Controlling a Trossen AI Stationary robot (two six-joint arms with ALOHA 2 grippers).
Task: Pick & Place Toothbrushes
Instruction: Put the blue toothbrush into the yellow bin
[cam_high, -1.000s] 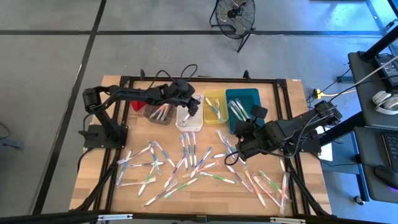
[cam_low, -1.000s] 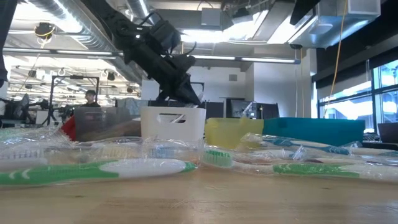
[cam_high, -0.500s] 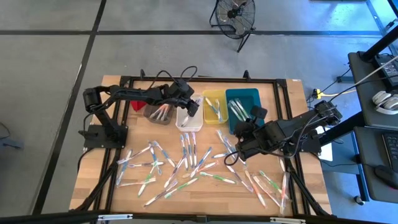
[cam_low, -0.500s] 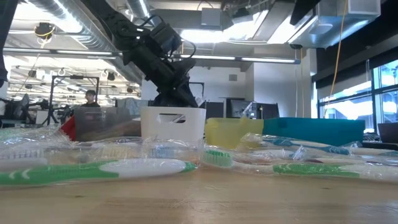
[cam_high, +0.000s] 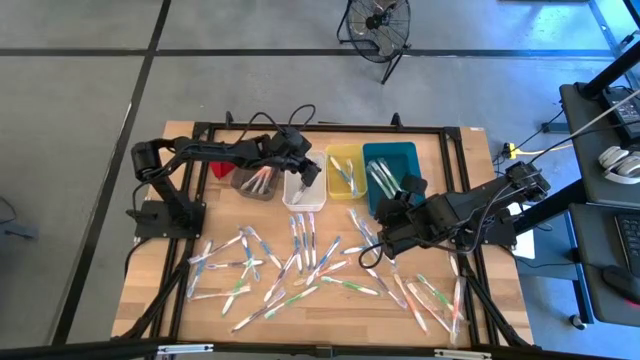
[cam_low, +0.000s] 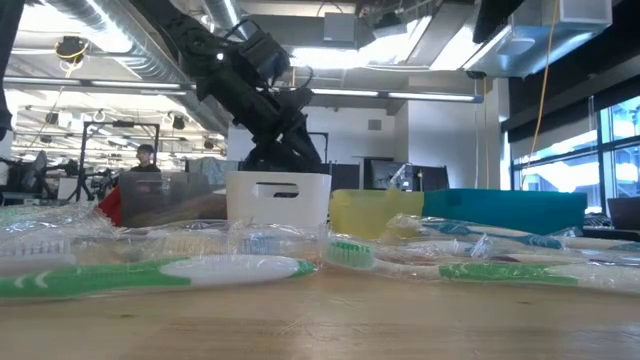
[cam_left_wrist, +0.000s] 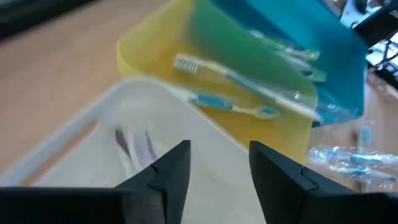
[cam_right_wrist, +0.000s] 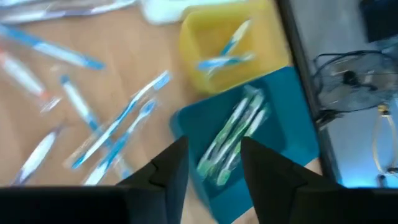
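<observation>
toothbrushes (cam_left_wrist: 138, 144) in the white bin (cam_left_wrist: 74, 143) show only past the left gripper's (cam_left_wrist: 214, 167) spread, empty jaws.

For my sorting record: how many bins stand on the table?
4, in one row at the table's far edge: grey bin, white bin, yellow bin, teal bin.

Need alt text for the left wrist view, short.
The left tool, fingers apart and empty, hovers over the white bin, which holds a couple of pale toothbrushes. Beyond it sit a yellow bin with blue-handled brushes and a teal bin.
</observation>
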